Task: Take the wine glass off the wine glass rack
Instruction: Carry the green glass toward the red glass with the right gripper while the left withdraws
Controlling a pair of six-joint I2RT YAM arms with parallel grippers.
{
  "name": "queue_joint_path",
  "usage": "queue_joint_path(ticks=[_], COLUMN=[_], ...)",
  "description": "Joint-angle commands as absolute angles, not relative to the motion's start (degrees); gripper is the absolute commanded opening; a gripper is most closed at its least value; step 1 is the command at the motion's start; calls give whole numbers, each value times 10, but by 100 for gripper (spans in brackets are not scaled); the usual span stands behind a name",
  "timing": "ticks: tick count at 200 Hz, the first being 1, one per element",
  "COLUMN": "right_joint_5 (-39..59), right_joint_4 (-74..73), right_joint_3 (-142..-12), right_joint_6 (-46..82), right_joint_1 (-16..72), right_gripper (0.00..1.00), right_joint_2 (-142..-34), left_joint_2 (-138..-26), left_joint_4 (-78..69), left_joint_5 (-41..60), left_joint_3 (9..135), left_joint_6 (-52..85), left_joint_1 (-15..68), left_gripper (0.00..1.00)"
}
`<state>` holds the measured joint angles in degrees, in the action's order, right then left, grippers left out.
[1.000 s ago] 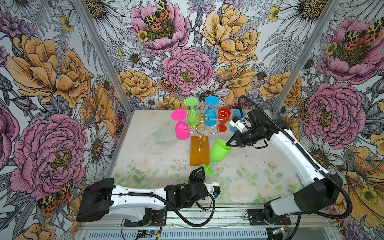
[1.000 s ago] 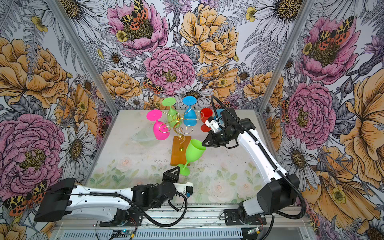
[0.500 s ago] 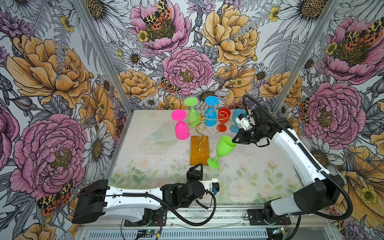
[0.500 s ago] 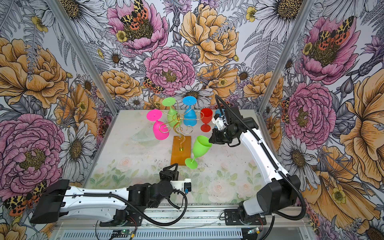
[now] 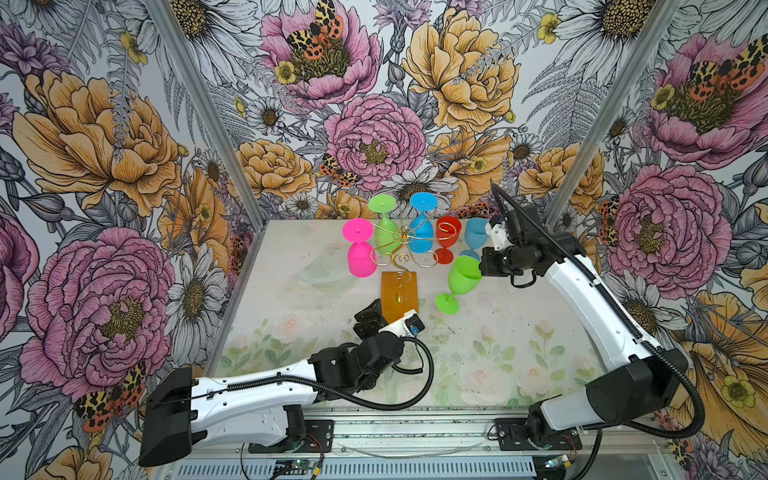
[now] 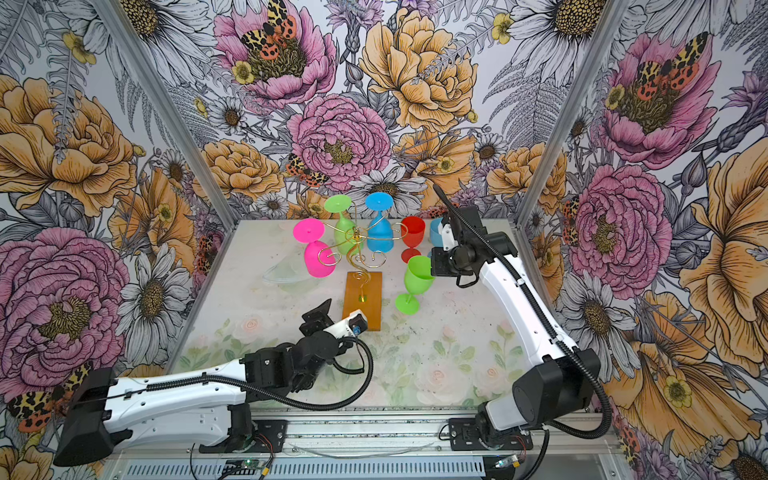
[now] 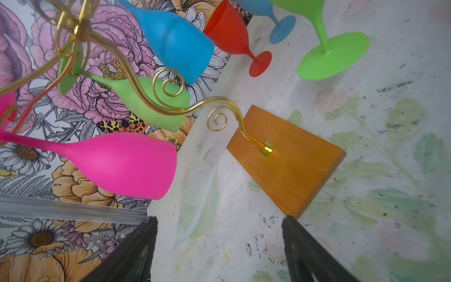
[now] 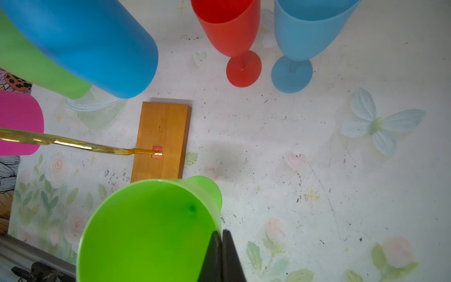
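Where the floral surface (image 5: 519,332) begins at the left, a pale printed pattern shows just beside the rack.

Left hand (image 5: 370,312): well above the surface at the near end of the rack's amber base, fingers (image 7: 127,256) spread well apart and empty.

Wine glass rack (image 5: 400,249): gold wire tree with curled arms, upright on its rectangular base at mid-surface, toward the back wall. Three glasses hang bowl-down from its arms: pink glass (image 5: 360,259), hanging green glass (image 5: 384,232), blue glass (image 5: 422,237).

Red glass (image 5: 448,237): upright on the surface, just right of the rack.

Green wine glass (image 5: 462,275): off the rack, right of the base, tilted with its bowl up toward the right hand and its foot low by the surface. Whether the foot touches cannot be told.

Pale blue glass (image 5: 476,235): upright beside the red one, behind the tilted glass.

Right hand (image 5: 483,268): fingers (image 8: 231,263) pinched together on the rim of the green wine glass, one inside the bowl, one outside.
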<state>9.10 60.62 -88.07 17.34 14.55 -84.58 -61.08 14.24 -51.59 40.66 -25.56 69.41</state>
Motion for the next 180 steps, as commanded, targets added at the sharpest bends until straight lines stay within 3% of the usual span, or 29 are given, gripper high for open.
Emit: queue_joint_path(ticks=[1, 73, 180], right_joint_5=[41, -2, -30], right_joint_4=[556, 527, 469], right_joint_3=[-897, -936, -958], right_joint_6=[191, 179, 176], right_joint_1=[145, 144, 152], right_gripper=[0, 0, 0], right_joint_2=[-866, -938, -1008], left_joint_2=[-587, -527, -514], left_joint_4=[204, 284, 327], left_joint_5=[-485, -380, -293], left_joint_3=[425, 443, 468], left_joint_6=[-138, -1, 70], left_joint_1=[678, 602, 470], left_gripper=[86, 89, 91])
